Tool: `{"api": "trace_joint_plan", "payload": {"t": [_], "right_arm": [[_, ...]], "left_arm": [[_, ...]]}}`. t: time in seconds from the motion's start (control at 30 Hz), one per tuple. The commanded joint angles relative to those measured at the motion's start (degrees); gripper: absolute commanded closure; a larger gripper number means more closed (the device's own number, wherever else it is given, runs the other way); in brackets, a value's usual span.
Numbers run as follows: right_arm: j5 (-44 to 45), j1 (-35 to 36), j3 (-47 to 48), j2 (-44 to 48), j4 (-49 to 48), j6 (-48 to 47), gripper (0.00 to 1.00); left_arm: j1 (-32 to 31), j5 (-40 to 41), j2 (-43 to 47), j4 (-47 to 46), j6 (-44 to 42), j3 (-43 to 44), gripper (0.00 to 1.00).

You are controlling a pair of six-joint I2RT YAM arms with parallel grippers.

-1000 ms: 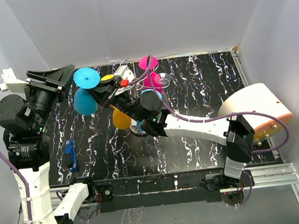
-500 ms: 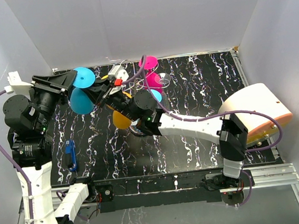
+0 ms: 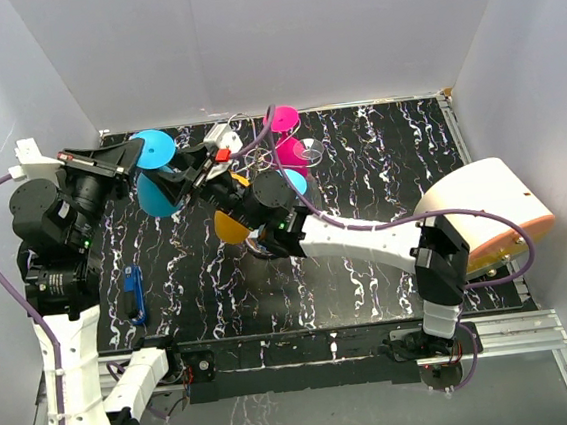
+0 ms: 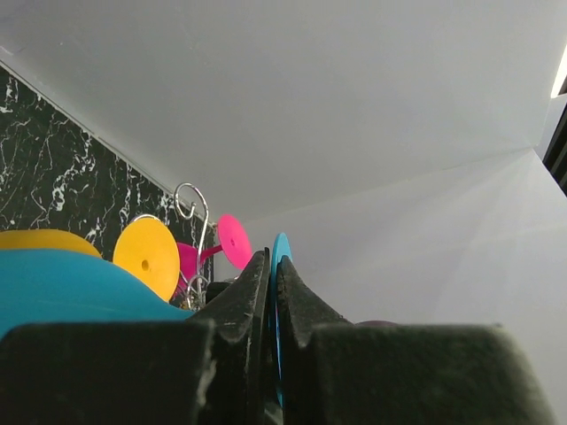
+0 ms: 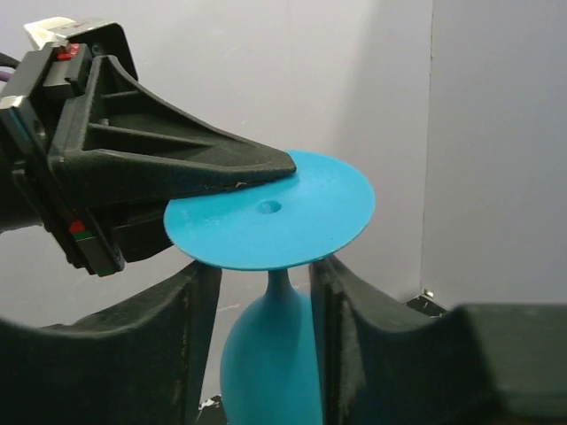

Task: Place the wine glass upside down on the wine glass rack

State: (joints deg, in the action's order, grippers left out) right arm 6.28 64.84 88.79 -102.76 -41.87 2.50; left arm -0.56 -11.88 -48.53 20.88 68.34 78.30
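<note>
The left claw (image 4: 273, 266) is pinched shut on the rim of the blue wine glass (image 5: 266, 217), gripping the flat round foot edge-on. The right claw (image 5: 264, 270) stands partly wide, one finger on each side of the stem just under the foot, with a gap on both sides, so only the left claw seems to carry the glass. The right wrist view shows the foot above the bowl. The glass hangs over the far left of the black marbled surface (image 3: 379, 163), just left of the wine glass rack (image 3: 264, 245) and not yet on it. An orange glass (image 3: 229, 225) and a pink glass (image 3: 281, 119) already hang there. This looks like a handover. The right claw should next back off the stem without nudging the bowl. Then the left claw must carry the glass right and slide the stem into a free curl, and the thin rim grip may let the glass swing.
</note>
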Motion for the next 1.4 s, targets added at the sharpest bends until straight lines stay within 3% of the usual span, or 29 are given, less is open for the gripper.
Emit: {"api": "trace_joint_plan", "payload": {"t": [0.0,0.27,0.47,0.77,1.07,1.37], "right_arm": [[-1.37,0.29,-0.2,5.27,-4.28,2.48,0.54],[-2.02,0.29,-6.34,12.03,-3.87,7.36,0.42],[-0.09,0.27,-12.41,20.13,-0.53,8.73,0.4],[2.77,0.29,-22.92,35.39,8.0,11.11,0.39],[4.97,0.27,-30.37,47.2,13.89,18.56,0.39],[6.25,0.29,-33.63,53.79,20.35,22.16,0.38]], "left_arm": [[0.1,1.63,0.08,-2.41,-2.09,3.09,1.0],[0.09,2.98,-2.4,-4.66,-5.43,5.13,1.0],[0.11,-1.55,-10.26,-3.02,-10.2,9.97,1.0],[0.12,-7.09,-23.28,-8.5,-15.34,15.41,1.0],[0.04,-19.98,-33.21,-16.16,-10.55,14.77,1.0],[-1.87,-23.01,-33.82,-20.47,-7.39,9.91,1.0]]}}
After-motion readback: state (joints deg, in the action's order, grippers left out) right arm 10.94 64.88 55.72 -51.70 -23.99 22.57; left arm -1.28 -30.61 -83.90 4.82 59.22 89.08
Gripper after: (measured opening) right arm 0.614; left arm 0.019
